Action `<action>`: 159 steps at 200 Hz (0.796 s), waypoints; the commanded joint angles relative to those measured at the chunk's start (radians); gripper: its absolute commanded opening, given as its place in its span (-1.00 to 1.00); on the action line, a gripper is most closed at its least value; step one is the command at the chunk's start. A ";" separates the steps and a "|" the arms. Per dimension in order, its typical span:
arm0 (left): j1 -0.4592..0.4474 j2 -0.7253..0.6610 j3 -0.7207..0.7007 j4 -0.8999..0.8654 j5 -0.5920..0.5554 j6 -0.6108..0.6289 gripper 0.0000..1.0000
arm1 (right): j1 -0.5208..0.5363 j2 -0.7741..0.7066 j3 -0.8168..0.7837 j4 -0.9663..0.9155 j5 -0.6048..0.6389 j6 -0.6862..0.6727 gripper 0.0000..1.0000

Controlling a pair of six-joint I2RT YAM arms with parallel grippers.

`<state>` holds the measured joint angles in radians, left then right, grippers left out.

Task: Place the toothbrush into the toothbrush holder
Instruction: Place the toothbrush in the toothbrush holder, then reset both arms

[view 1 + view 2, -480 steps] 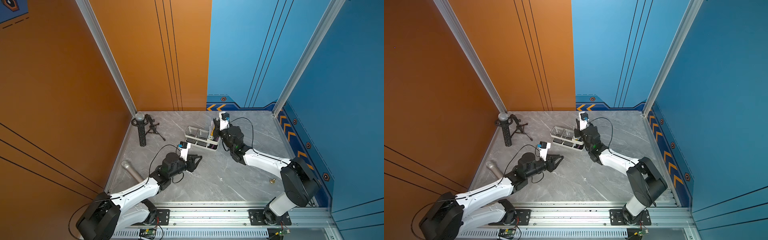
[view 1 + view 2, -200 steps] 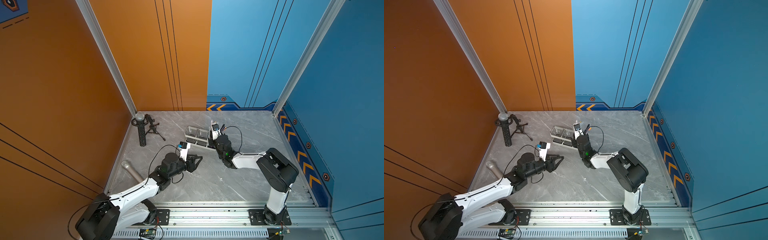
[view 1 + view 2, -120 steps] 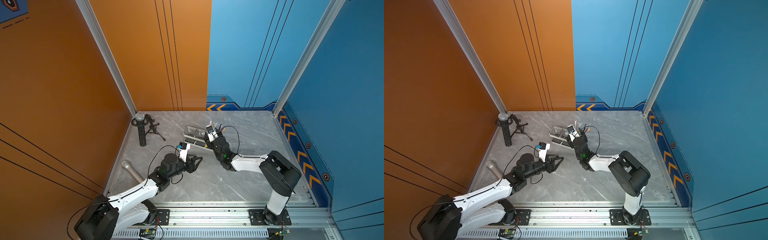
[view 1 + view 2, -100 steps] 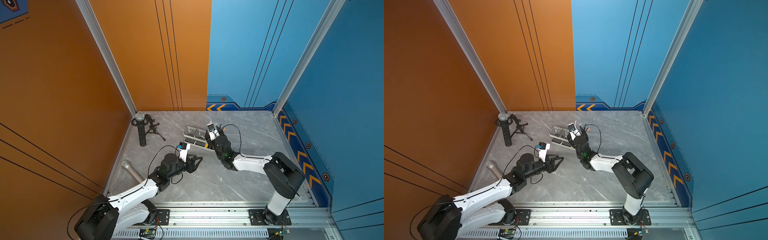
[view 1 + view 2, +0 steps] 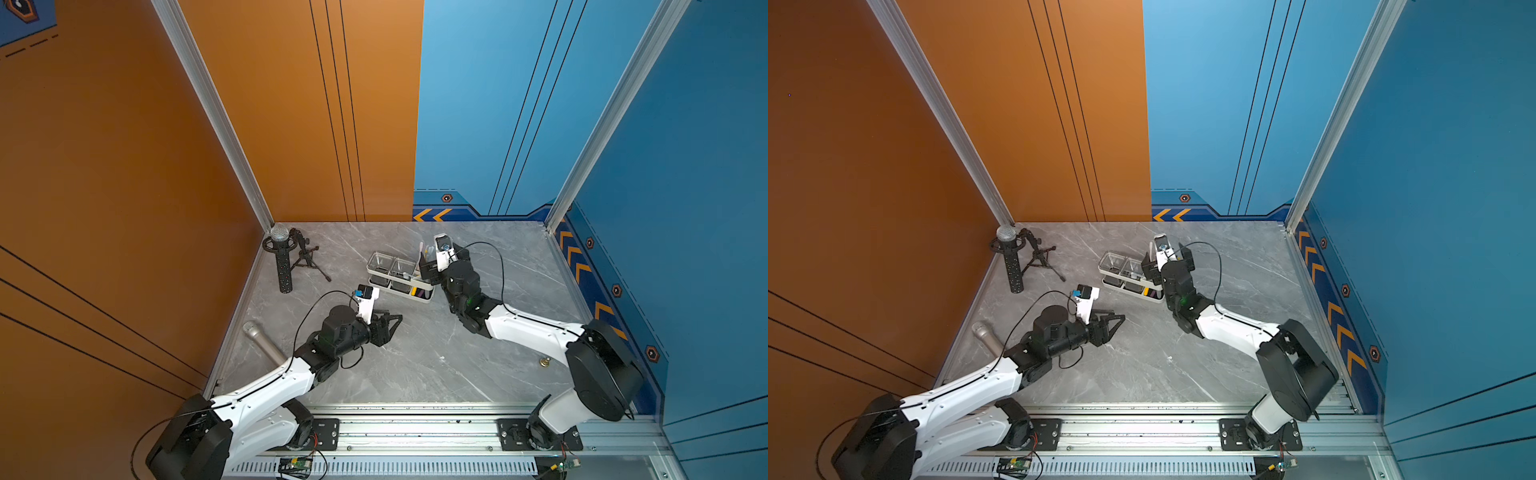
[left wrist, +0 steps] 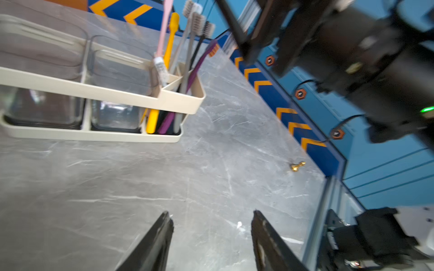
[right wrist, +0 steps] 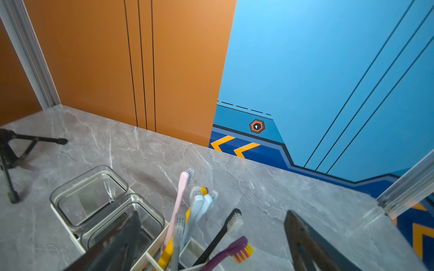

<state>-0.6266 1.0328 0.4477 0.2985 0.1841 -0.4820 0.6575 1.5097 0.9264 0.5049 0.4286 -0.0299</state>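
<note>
Opened wide since a second ago, empty right end effector (image 7: 210,214) straddles pale toothbrush (image 7: 198,206) standing in end compartment of toothbrush holder (image 7: 150,256), lower centre of frame; withdrawing jaws could snag leaning heads and tip brushes out.

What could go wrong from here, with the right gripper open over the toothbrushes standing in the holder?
1. The right gripper straddles the brush heads; as it pulls away, a finger could snag the black toothbrush and drag it out.
2. The purple toothbrush leans far over the rim of the toothbrush holder; a nudge might tip it out.
3. That finger sits close to a clear cup and might knock it.
</note>
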 commanded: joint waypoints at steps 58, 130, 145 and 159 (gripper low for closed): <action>0.049 -0.178 0.075 -0.260 -0.691 0.342 0.45 | -0.283 -0.211 -0.046 -0.659 -0.008 0.239 1.00; 0.266 0.000 -0.068 0.117 -0.641 0.523 0.56 | -0.541 -0.342 -0.465 -0.092 0.034 0.136 1.00; 0.349 0.073 -0.056 0.171 -0.592 0.517 0.58 | -0.569 -0.254 -0.461 -0.014 0.037 0.126 1.00; 0.449 0.154 -0.061 0.224 -0.515 0.483 0.60 | -0.569 -0.179 -0.432 0.011 0.035 0.118 1.00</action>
<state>-0.2977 1.0885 0.3927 0.3763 -0.4335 -0.0051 0.0994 1.2282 0.4694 0.3737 0.4416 0.1230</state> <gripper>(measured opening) 0.793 0.999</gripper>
